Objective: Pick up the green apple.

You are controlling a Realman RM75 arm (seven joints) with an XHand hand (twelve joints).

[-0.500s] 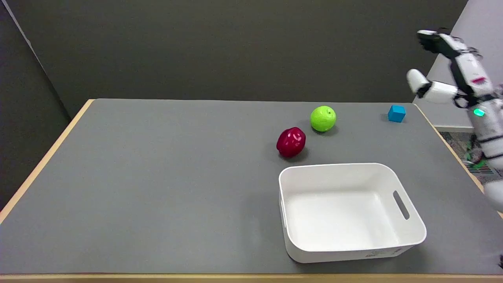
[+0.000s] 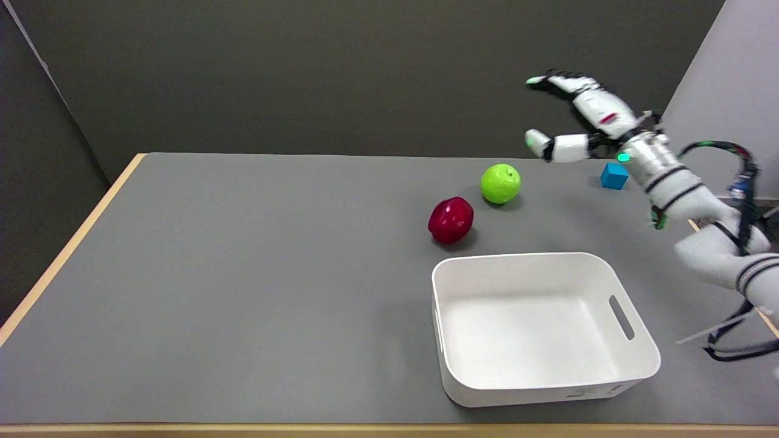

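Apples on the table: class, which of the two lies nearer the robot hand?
The green apple, farther back and right of the red apple; the open robot hand hovers up and right of it.

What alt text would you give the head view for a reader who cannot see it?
The right hand, open, hovers above and right of a green apple on a grey table. Nearby lie a red apple, a blue cube and an empty white bin.

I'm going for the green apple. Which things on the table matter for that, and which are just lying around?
Part of the job:
green apple, on the grey table, untouched
right hand, open, in the air up and to the right of the apple

Just lying about:
red apple, close by the green one on its near-left side
white bin, nothing in it
blue cube, at the far right
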